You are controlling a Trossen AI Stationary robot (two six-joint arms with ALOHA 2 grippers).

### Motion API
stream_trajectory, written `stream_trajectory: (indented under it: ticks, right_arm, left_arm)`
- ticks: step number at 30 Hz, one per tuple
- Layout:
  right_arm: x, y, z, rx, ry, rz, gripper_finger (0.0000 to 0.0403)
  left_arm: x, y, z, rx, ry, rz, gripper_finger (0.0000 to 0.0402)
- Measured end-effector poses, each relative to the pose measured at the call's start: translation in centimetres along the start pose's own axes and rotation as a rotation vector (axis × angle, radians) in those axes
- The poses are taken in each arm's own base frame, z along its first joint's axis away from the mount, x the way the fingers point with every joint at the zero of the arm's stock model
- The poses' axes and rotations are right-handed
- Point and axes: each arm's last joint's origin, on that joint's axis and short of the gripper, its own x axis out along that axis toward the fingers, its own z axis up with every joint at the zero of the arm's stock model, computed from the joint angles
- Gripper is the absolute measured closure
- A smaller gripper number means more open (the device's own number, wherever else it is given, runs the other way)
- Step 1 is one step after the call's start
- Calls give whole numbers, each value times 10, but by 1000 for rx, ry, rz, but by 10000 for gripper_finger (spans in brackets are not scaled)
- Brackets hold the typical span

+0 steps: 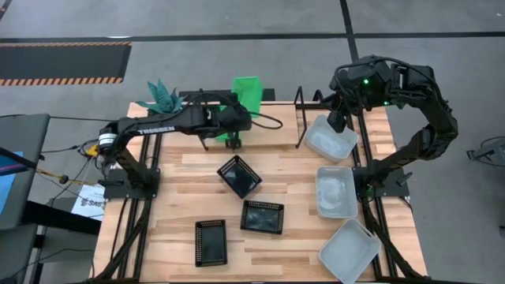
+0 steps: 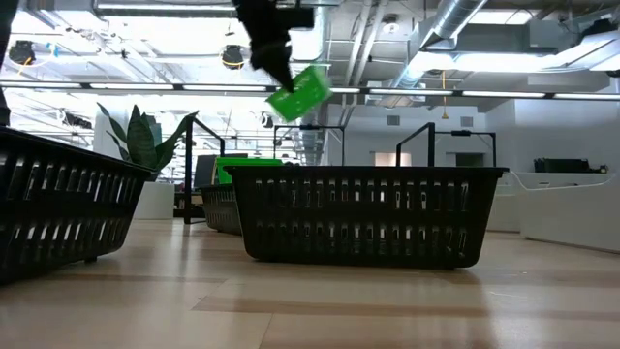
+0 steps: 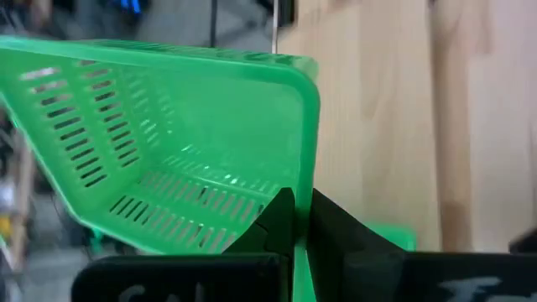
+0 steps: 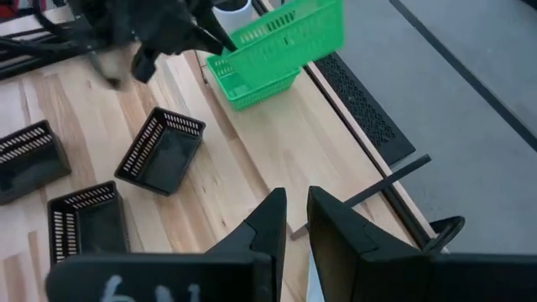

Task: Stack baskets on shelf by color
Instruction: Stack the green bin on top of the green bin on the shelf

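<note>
My left gripper (image 3: pixel 294 220) is shut on a bright green basket (image 1: pixel 248 92) and holds it tilted in the air over the shelf (image 4: pixel 277 134), above a second green basket (image 4: pixel 252 88) that rests on the board. Three black mesh baskets (image 1: pixel 239 175) (image 1: pixel 262 216) (image 1: pixel 211 241) sit on the tabletop. Three translucent white baskets (image 1: pixel 331 136) (image 1: pixel 337 192) (image 1: pixel 349 250) lie along the table's right side. My right gripper (image 4: pixel 289 220) hovers part open above the far white basket and touches nothing. My left gripper pinches the green basket's side wall at its rim (image 3: pixel 304 180), one finger inside the basket and one outside. The basket is lifted clear and tilted, seen high in the low view (image 2: pixel 300 94), with its open side turned sideways.
A potted plant (image 1: pixel 163 96) stands at the table's far left corner beside the shelf. The shelf's black wire end loop (image 1: pixel 300 118) rises between the green baskets and the far white basket. Bare wood lies between the black baskets and the shelf.
</note>
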Motion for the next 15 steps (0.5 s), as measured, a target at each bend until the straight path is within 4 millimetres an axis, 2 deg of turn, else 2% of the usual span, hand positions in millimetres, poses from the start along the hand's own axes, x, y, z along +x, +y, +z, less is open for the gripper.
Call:
stream_trajectory:
  ticks: [7,11,15]
  right_arm:
    - [0,0,1,20,-7,1,325]
    - [0,0,1,22,-8,1,325]
    - [2,1,2,21,-5,1,325]
  left_arm:
    - [-1,-7,-25,-40,233,-91,402]
    - [1,-12,-32,-63,288,-146,401]
    - [8,-15,-30,-70,306,-107,401]
